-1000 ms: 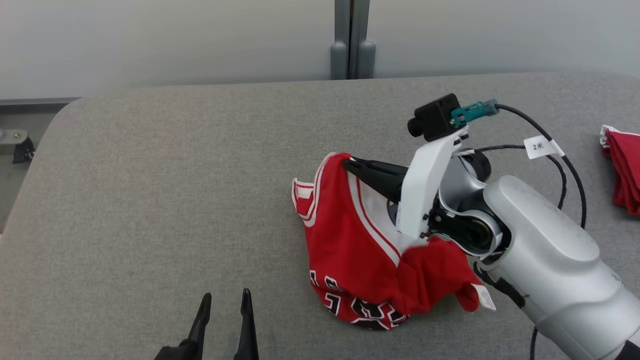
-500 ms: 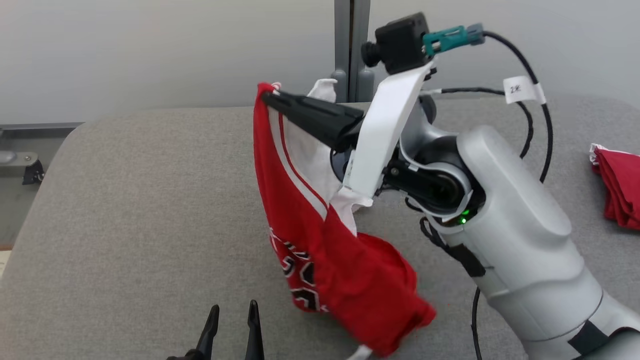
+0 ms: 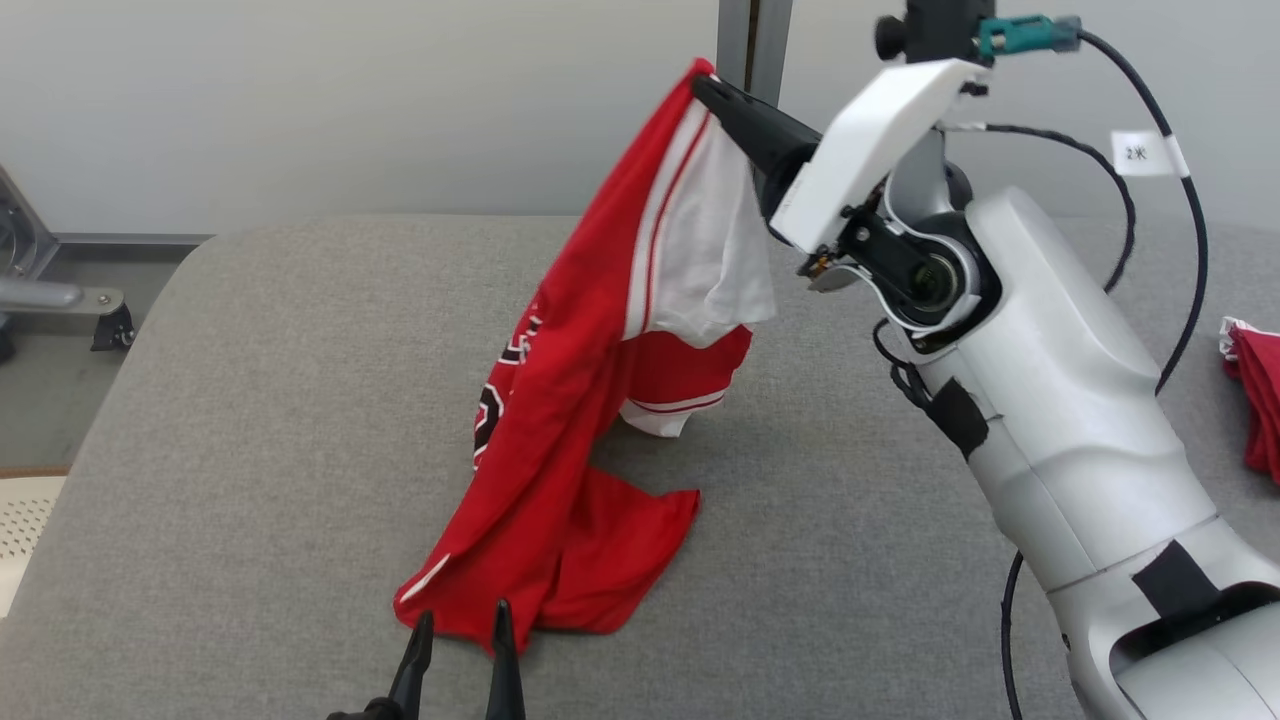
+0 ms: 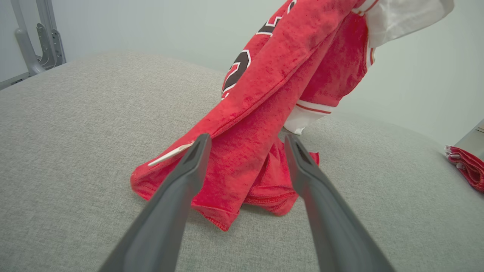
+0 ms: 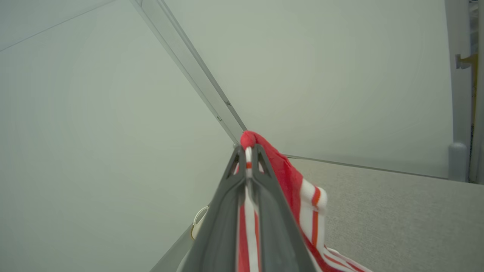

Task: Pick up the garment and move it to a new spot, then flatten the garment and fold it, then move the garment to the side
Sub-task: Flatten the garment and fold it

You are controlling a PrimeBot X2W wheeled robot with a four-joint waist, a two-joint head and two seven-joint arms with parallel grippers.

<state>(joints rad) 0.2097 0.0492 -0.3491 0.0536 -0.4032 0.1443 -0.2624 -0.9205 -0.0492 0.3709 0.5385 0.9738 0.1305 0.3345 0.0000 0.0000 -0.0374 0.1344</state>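
The garment (image 3: 570, 400) is a red jersey with white trim and black lettering. It hangs from my right gripper (image 3: 706, 85), which is shut on its striped top edge (image 5: 247, 158) high above the grey table (image 3: 250, 380). The jersey's lower hem (image 3: 545, 580) drags on the table. My left gripper (image 3: 458, 625) stands open at the bottom of the head view, just in front of that hem. In the left wrist view the red cloth (image 4: 242, 162) lies between and beyond the two open fingers, which do not hold it.
A second red cloth pile (image 3: 1260, 400) lies at the table's right edge, also seen as the red pile (image 4: 467, 164) in the left wrist view. A metal post (image 3: 752, 50) stands behind the table against a pale wall. A metal stand (image 3: 60, 300) sits off the table's left side.
My right gripper has lifted the garment from the table up high, and the cloth has unrolled to hang long, with its hem trailing towards my left gripper. The head camera has shifted too.
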